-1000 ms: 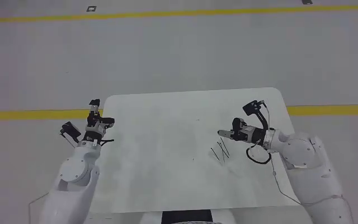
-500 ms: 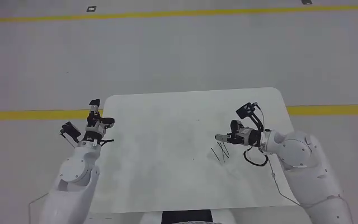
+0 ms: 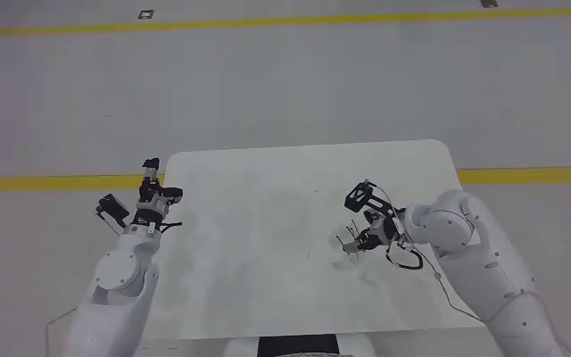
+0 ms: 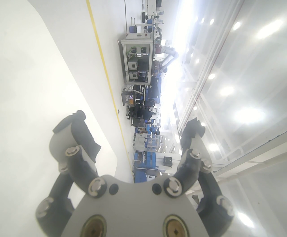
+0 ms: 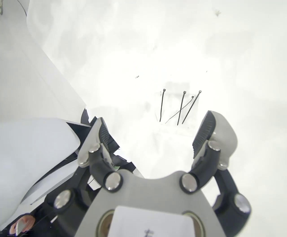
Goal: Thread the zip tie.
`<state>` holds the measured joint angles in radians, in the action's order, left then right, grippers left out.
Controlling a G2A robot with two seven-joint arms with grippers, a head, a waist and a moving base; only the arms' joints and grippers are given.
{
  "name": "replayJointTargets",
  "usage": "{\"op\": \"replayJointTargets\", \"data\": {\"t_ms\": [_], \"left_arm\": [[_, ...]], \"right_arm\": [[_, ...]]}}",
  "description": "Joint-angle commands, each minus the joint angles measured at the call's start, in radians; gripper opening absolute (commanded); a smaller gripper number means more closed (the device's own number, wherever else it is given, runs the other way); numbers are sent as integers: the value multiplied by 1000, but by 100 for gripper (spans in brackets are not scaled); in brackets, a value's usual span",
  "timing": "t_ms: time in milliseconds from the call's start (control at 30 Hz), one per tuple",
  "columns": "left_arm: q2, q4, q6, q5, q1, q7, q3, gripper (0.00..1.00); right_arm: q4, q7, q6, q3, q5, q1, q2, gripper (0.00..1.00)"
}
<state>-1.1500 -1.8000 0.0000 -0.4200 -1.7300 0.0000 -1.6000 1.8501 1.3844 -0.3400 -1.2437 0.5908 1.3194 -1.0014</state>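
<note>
Swinging in from the right edge of the bench, the right end effector now hangs spread over the zip ties, none gripped yet. The left end effector stays spread and idle.

- White table: rounded corners, with faint grey smudging toward the middle of the top.
- Dark speck on the tabletop. A second speck lies well apart from it.
- Grey floor on all sides of the table.
- Far yellow line runs across the floor. The near yellow line shows on both sides of the table, its middle hidden by the tabletop.
- Square floor plate lies just beside the far yellow line.
- Metal-framed equipment cabinet in the room behind, with electronics on its shelves. Blue racks stand near it.
- Ceiling lights in rows overhead, lit.
</note>
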Motion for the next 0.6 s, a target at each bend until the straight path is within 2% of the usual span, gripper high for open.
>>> {"op": "replayJointTargets", "data": {"t_ms": [0, 367, 567], "left_arm": [[0, 0, 0, 0, 0, 0, 0, 100], [0, 0, 0, 0, 0, 0, 0, 100], [0, 0, 0, 0, 0, 0, 0, 100]], "right_arm": [[1, -1, 0, -1, 0, 1, 0, 100], [2, 1, 0, 3, 10, 1, 0, 100], [-17, 6, 1, 84, 98, -11, 9, 100]]}}
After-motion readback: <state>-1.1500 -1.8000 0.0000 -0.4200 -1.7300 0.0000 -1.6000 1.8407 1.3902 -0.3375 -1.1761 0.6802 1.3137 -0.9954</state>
